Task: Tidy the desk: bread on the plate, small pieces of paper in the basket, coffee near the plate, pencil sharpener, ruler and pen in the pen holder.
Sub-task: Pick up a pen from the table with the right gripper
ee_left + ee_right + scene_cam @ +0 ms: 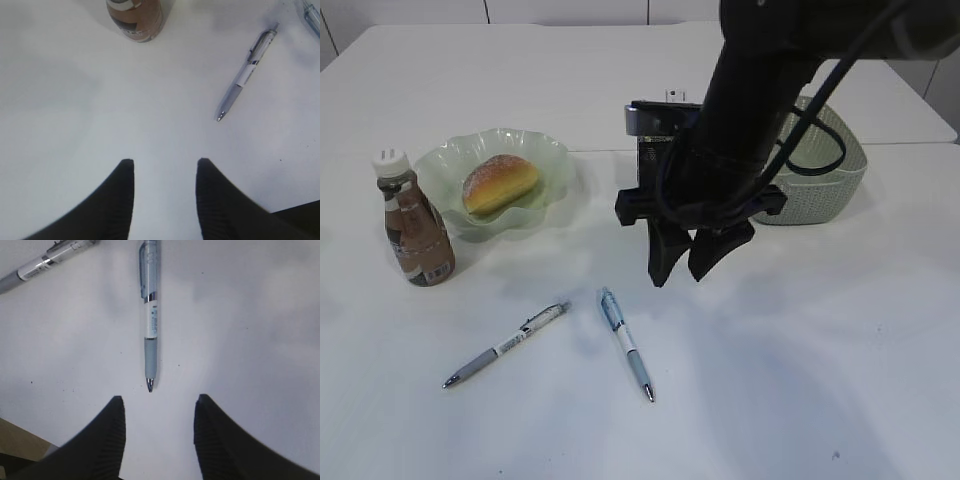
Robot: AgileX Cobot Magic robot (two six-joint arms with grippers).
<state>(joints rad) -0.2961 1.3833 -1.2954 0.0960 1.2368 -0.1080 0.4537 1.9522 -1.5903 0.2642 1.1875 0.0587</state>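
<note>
In the right wrist view the blue pen (151, 315) lies on the desk (250, 340) at 12 o'clock from the right gripper (158, 407), its tip just beyond the open, empty jaws. The left gripper (165, 170), also open and empty, has the grey pen (247, 72) at 1 o'clock and the coffee (136, 17), cut off, at 11. The right arm hides most of the holder (655, 125) and part of the basket (830, 170).

The sugar-dusted bread (500, 184) lies on the ruffled pale green plate (552, 160). The coffee (414, 230) stands upright just left of it. Two pens, one grey (508, 344) and one blue (625, 343), lie flat on the white tabletop (800, 380). The sage-green basket (835, 175) and the black pen holder (650, 135) stand behind, partly hidden.
</note>
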